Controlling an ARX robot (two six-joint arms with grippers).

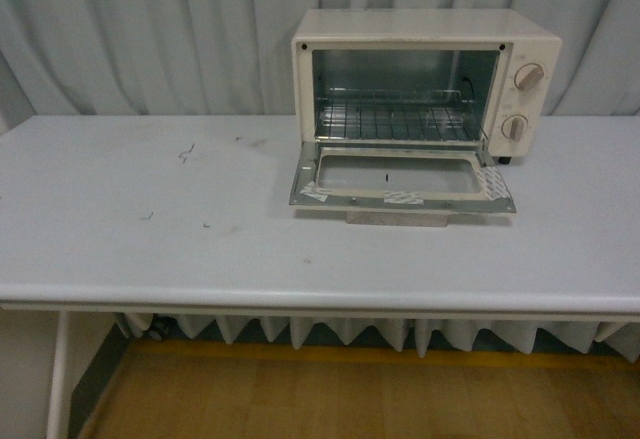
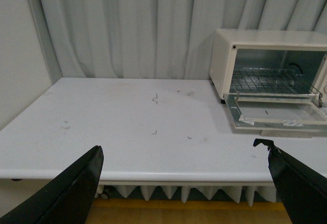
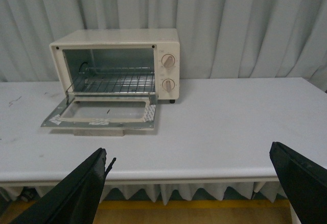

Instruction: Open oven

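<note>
The cream-white oven stands at the back right of the white table. Its glass door hangs fully down, flat over the tabletop, with the beige handle at its front edge. The wire rack shows inside, and two beige knobs sit on the right panel. The oven also shows in the left wrist view and the right wrist view. Neither arm is in the front view. My left gripper is open and empty off the table's front edge. My right gripper is open and empty there too.
A pleated grey curtain hangs behind the table. Small dark marks dot the tabletop left of the oven. A wooden floor lies below the front edge, and a table leg stands at the lower left.
</note>
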